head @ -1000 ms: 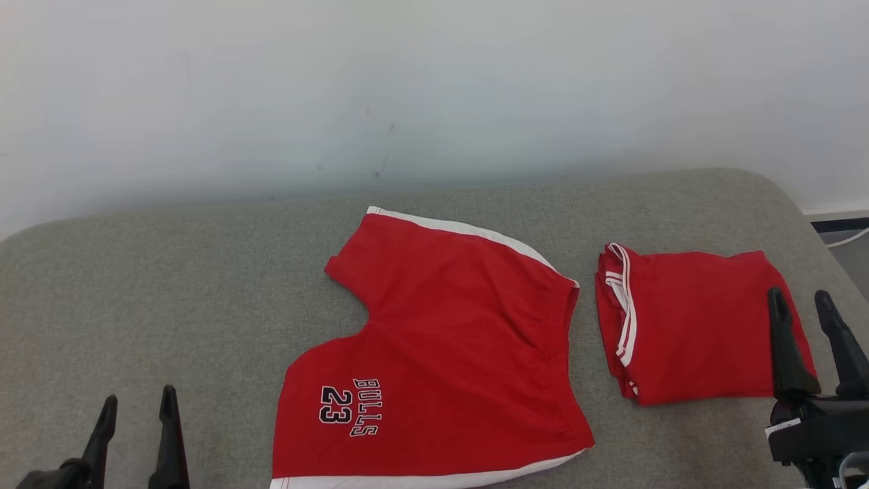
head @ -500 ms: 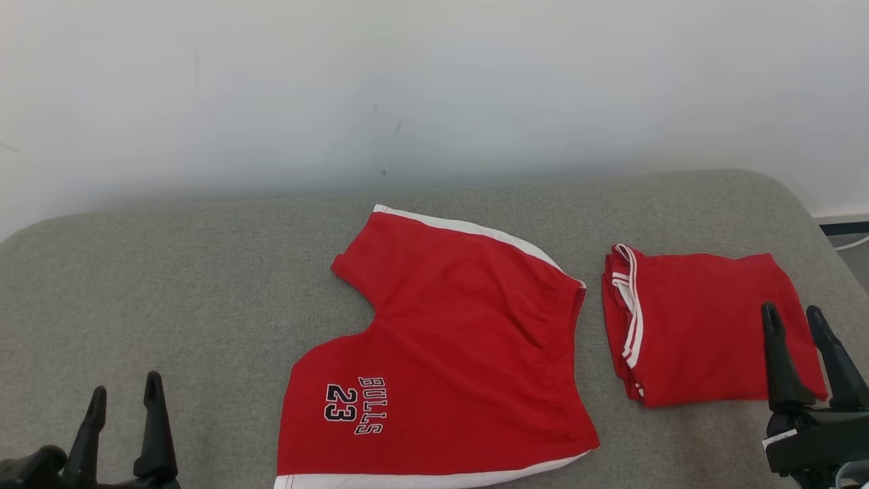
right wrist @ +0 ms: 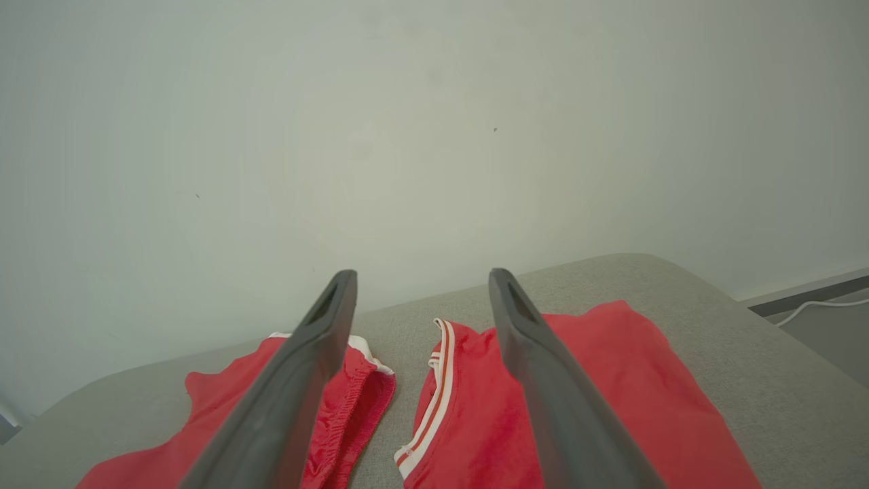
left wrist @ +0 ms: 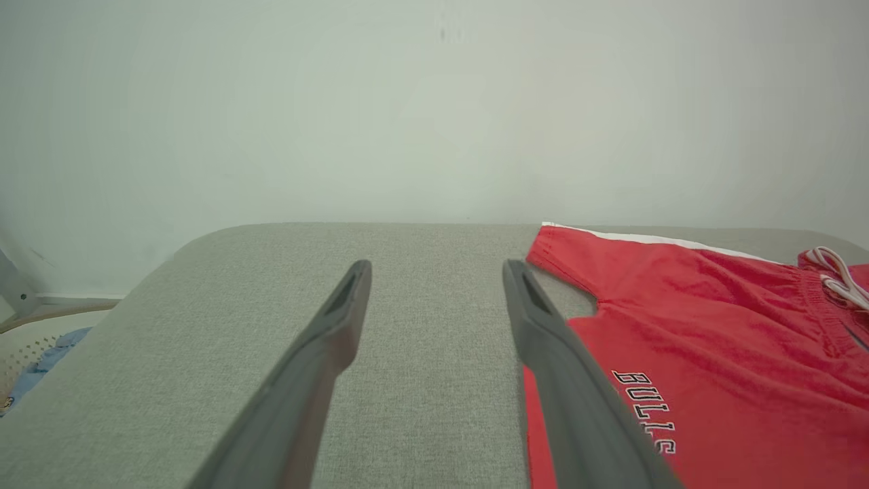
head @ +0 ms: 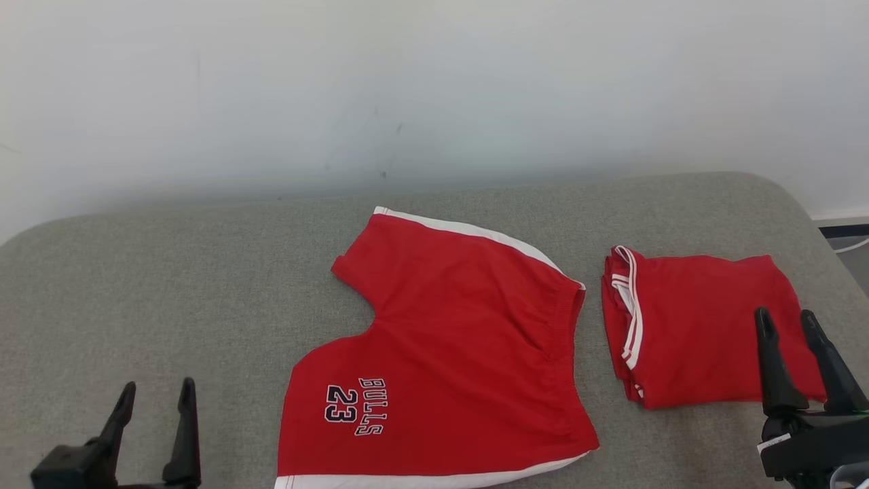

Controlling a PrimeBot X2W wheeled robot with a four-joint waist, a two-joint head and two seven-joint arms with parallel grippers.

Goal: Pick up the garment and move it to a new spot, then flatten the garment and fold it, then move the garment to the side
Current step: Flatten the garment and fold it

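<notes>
Red shorts (head: 448,339) with white side stripes and "BULLS 23" lettering lie flat in the middle of the grey padded surface (head: 170,285). To their right rests a folded red garment (head: 692,326) with white trim. My left gripper (head: 158,387) stands open at the lower left, off the cloth and left of the shorts' lettered leg. In the left wrist view that gripper (left wrist: 436,268) is open beside the shorts (left wrist: 713,339). My right gripper (head: 785,316) is open over the folded garment's right part. In the right wrist view the open gripper (right wrist: 421,277) frames the shorts (right wrist: 204,401) and the folded garment (right wrist: 611,380).
A white wall (head: 434,88) rises directly behind the surface. A pale basket (left wrist: 27,353) with blue cloth sits beyond the left end. At the right end the surface drops to the floor, where a white cable (head: 848,239) lies. Bare grey padding spreads left of the shorts.
My left gripper has shifted right, closer to the shorts. My right gripper has slid slightly down and left. Both garments lie as before.
</notes>
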